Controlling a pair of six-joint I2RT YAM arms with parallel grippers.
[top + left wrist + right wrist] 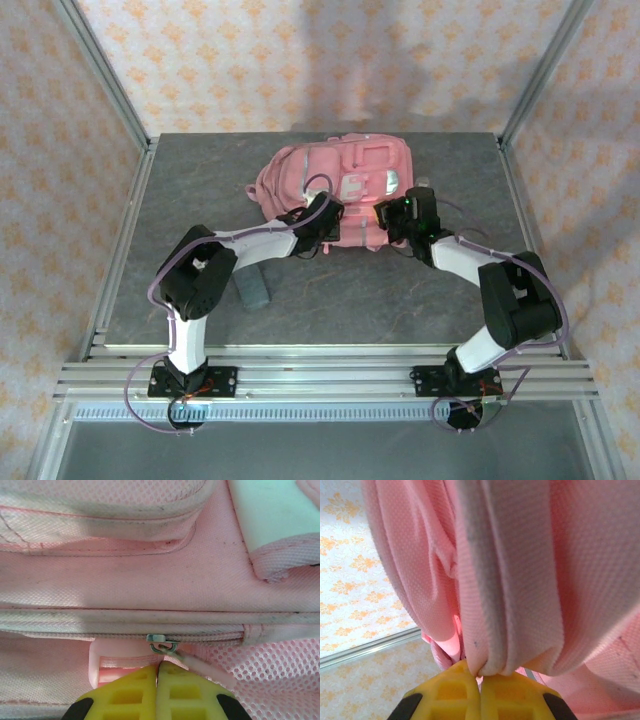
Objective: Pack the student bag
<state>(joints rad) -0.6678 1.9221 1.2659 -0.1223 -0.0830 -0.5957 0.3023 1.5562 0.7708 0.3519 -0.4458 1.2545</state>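
Overhead, the student bag (pixel 335 180) lies flat on the far middle of a dark grey table (pixel 190 200), its pink front pockets and pale patch facing up and its long side running roughly left to right. Both arms reach forward to the bag's near edge, so the bag lies just beyond each pincer, away from the robot. The left gripper (pixel 320 218) sits at the near left part of that edge, the right gripper (pixel 395 215) at the near right part, with a stretch of bag between them. In the left wrist view the yellow fingers are pressed together with no gap, their tips just below a small metal zip slider (pixel 159 641). The zip line runs straight across the view from left to right, and a pink zip pull (pixel 205 669) trails off to the right beside the fingers; whether the tips pinch it cannot be told. In the right wrist view the fingers are clenched on a bunched fold of pink fabric with grey trim. The left arm looks the nearer one to the zip, so any opening pull would likely run along that left-to-right line while the right pincer anchors the fabric. A small dark block (pixel 252 290) lies on the table near the left arm, well apart from the bag.
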